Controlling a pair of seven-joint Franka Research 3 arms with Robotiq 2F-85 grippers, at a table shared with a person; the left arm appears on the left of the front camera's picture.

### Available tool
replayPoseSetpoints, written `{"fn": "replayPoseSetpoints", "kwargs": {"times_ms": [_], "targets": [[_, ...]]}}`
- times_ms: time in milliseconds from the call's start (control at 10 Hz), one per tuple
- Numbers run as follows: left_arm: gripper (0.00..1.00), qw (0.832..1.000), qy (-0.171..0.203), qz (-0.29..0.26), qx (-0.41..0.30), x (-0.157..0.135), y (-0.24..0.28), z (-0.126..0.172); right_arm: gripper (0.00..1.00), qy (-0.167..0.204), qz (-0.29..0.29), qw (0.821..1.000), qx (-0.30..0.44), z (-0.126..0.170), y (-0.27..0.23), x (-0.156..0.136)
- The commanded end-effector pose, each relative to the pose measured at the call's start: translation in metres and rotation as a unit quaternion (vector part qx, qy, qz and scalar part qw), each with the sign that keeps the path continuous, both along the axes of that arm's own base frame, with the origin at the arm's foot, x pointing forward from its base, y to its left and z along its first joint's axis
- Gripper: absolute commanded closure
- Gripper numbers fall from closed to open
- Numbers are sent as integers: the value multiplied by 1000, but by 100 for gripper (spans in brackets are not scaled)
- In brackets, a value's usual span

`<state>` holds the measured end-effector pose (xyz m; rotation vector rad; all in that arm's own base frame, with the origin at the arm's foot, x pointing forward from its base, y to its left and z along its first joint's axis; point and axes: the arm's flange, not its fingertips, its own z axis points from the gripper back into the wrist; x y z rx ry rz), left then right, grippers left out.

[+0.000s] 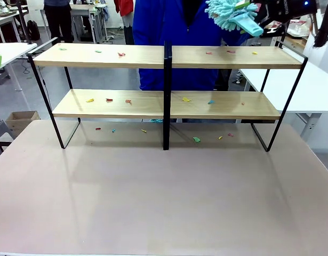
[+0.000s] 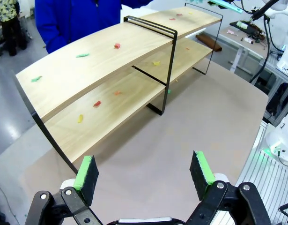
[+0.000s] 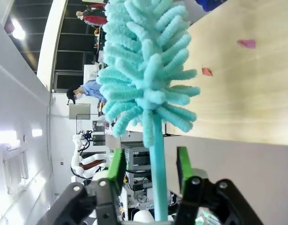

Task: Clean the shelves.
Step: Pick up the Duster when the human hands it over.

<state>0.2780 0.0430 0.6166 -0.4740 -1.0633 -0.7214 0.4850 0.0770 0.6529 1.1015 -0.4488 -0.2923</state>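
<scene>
Turquoise duster (image 3: 148,79) stands between right gripper (image 3: 149,157) pads (image 3: 117,166) (whether clamped is unclear); left gripper (image 2: 144,161) gapes near shelves (image 2: 87,75).

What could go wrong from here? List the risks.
1. The duster handle sits between the right gripper's pads with gaps showing, so it may slip.
2. Scraps swept off the shelves' top board may just land lower down or on the table.

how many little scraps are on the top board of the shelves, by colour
green scraps: 2
red or pink scraps: 3
yellow scrap: 1
total on the top board: 6
</scene>
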Motion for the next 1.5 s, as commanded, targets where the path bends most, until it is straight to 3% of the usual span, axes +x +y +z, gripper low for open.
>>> {"fn": "replayPoseSetpoints", "kwargs": {"times_ms": [0, 700, 800, 1000, 1200, 1300, 1400], "targets": [[0, 1000, -2, -6, -5, 0, 0, -1, 100, -11, 11, 1000, 7, -6, -4, -4], [0, 1000, -2, -6, -5, 0, 0, -1, 100, -7, 22, 1000, -5, -3, -13, -15], [0, 1000, -2, -6, -5, 0, 0, -1, 100, -16, 69, 997, -1, 24, -31, -46], [0, 1000, -2, -6, -5, 0, 0, -1, 100, -21, 168, 984, -61, 69, -76, -126], [0, 1000, -2, -6, -5, 0, 0, -1, 100, -29, 217, 971, -94, 80, -133, -177], [0, 1000, -2, -6, -5, 0, 0, -1, 100, -49, 222, 968, -111, 81, -163, -203], [0, 1000, -2, -6, -5, 0, 0, -1, 100, -96, 242, 957, -124, 83, -188, -226]]}}
